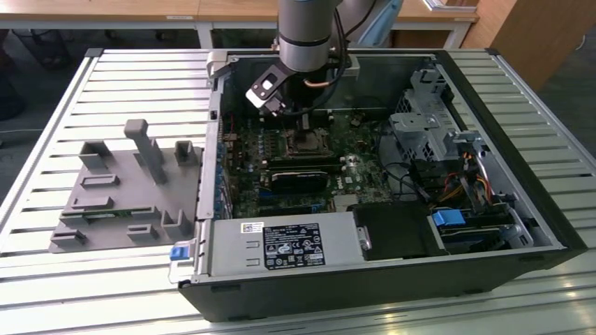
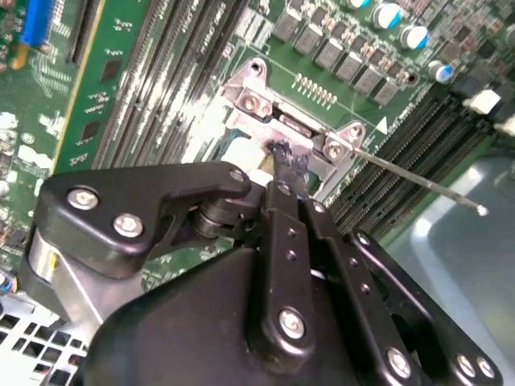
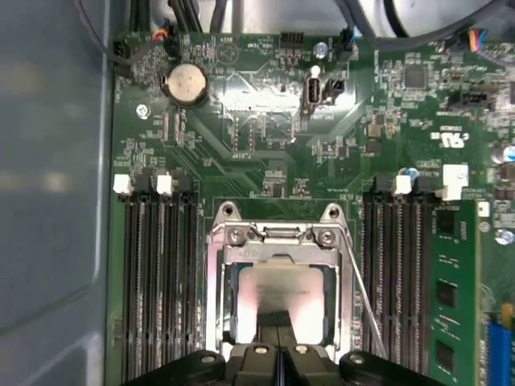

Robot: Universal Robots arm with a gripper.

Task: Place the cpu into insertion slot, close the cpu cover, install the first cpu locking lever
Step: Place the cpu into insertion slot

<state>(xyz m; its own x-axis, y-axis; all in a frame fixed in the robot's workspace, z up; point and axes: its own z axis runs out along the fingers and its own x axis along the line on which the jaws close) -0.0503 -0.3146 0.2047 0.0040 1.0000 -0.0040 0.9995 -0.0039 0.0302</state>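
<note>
1. One cpu (image 3: 282, 293), flat, square and dull silver, lies in the slot (image 1: 303, 144) at the middle of the board (image 3: 265, 169).
2. The cover (image 3: 217, 289), a thin silvery frame, looks lowered around it, and the cpu shows through its window.
3. The gripper (image 3: 278, 322) hangs straight over the cpu with its jaws pressed together and nothing between them. Its tip is at the cpu's edge; I can't tell if it touches.
4. The lever (image 2: 418, 183), a thin rod, runs along one side of the slot just beside the gripper. Its free end sticks out, seemingly unlatched.
</note>
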